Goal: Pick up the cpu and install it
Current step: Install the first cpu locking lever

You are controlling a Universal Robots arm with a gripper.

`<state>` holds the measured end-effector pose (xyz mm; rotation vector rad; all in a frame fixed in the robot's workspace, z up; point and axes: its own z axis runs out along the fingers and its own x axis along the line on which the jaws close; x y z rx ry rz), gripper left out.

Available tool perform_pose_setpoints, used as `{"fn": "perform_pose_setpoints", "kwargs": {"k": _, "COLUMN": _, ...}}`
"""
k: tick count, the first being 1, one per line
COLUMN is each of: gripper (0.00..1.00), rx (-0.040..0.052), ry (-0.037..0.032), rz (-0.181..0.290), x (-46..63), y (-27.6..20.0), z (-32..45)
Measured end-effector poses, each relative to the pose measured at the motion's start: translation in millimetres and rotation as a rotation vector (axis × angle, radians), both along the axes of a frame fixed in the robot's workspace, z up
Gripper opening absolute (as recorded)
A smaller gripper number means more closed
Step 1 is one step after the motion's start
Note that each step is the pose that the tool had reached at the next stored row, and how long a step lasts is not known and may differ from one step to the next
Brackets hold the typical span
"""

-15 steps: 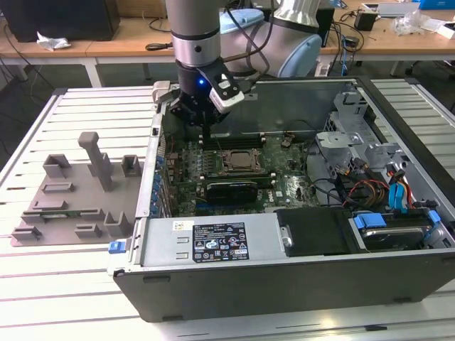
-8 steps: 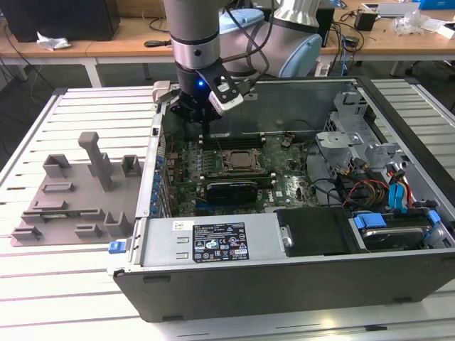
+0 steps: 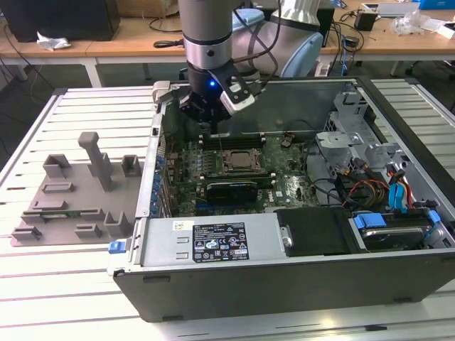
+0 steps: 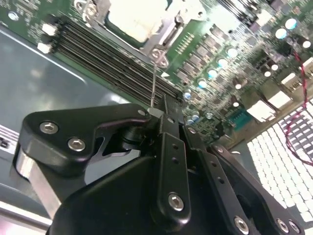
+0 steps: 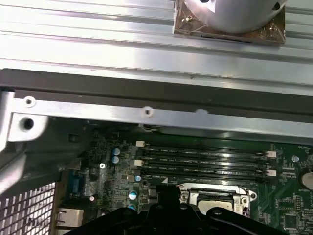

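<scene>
While hovering with the gripper point(image 4: 159, 113) just above the socket frame point(image 4: 176, 27) and pinching its thin lever wire point(image 4: 154, 83), seems to be at the locking step, the cpu point(image 4: 129, 19) lying inside that frame; asks next for a steady, slip-free hold.

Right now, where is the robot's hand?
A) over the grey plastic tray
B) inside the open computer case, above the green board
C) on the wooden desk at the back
B: in the exterior view the hand hangs over the green board inside the open computer case.
</scene>
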<state>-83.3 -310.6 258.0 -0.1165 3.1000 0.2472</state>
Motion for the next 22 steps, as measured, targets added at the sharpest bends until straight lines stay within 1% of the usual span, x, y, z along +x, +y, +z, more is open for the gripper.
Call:
{"fn": "perform_pose_setpoints", "kwargs": {"k": 7, "gripper": 0.11, "rx": 0.0000, "ry": 0.0076, "rz": -0.002, "x": 22.0, "y": 0.0, "z": -1.1}}
{"fn": "perform_pose_setpoints", "kwargs": {"k": 9, "gripper": 0.11, "rx": -0.0002, "ry": 0.0086, "rz": -0.002, "x": 25.4, "y": -0.1, "z": -1.2}}
{"fn": "perform_pose_setpoints", "kwargs": {"k": 13, "gripper": 0.11, "rx": 0.0000, "ry": 0.0081, "rz": -0.002, "x": 25.7, "y": -0.1, "z": -1.4}}
{"fn": "perform_pose_setpoints", "kwargs": {"k": 14, "gripper": 0.11, "rx": 0.0001, "ry": 0.0069, "rz": -0.002, "x": 25.8, "y": -0.1, "z": -2.0}}
{"fn": "perform_pose_setpoints", "kwargs": {"k": 15, "gripper": 0.11, "rx": 0.0000, "ry": 0.0032, "rz": -0.002, "x": 25.7, "y": -0.2, "z": -2.9}}
{"fn": "perform_pose_setpoints", "kwargs": {"k": 16, "gripper": 0.11, "rx": 0.0000, "ry": -0.0020, "rz": -0.002, "x": 25.7, "y": -0.2, "z": -4.0}}
{"fn": "perform_pose_setpoints", "kwargs": {"k": 22, "gripper": 0.11, "rx": -0.0001, "ry": -0.0201, "rz": -0.002, "x": 25.7, "y": -1.0, "z": -9.5}}
